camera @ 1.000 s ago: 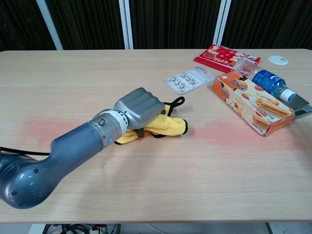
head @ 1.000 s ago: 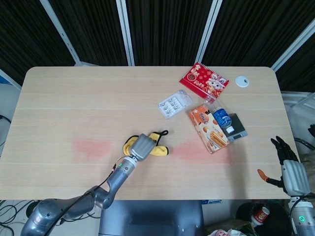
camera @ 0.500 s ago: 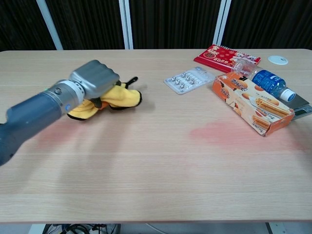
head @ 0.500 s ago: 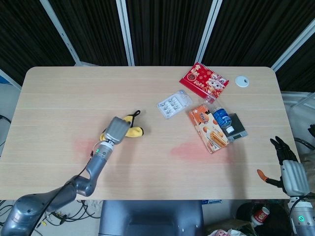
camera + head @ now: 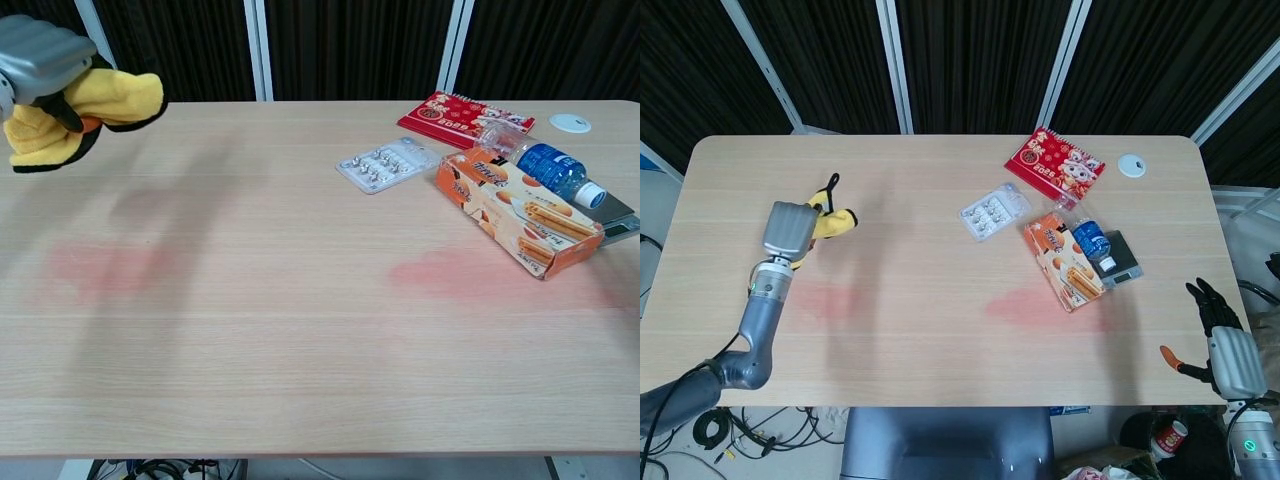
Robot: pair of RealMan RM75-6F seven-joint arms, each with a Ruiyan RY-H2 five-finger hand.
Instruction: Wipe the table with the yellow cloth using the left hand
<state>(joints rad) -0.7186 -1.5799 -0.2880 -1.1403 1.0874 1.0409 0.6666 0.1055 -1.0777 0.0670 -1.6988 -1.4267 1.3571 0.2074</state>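
Note:
My left hand (image 5: 787,232) grips the yellow cloth (image 5: 832,222) and holds it above the left part of the wooden table (image 5: 920,200). In the chest view the left hand (image 5: 35,45) shows at the top left corner with the yellow cloth (image 5: 105,100) bunched under its fingers, and a shadow falls on the table below. Faint pink smears mark the table at the left (image 5: 825,297) and at the centre right (image 5: 1025,305). My right hand (image 5: 1230,345) hangs off the table's right front corner with its fingers spread and nothing in it.
On the right half lie a red calendar (image 5: 1053,165), a clear blister pack (image 5: 994,211), an orange snack box (image 5: 1065,262), a water bottle (image 5: 1092,241) and a dark flat device (image 5: 1120,258). A white disc (image 5: 1130,165) sits near the far right corner.
My left hand has swept the yellow cloth from the table's front middle to the far left, and it now holds the cloth lifted off the surface. The right hand has stayed put.

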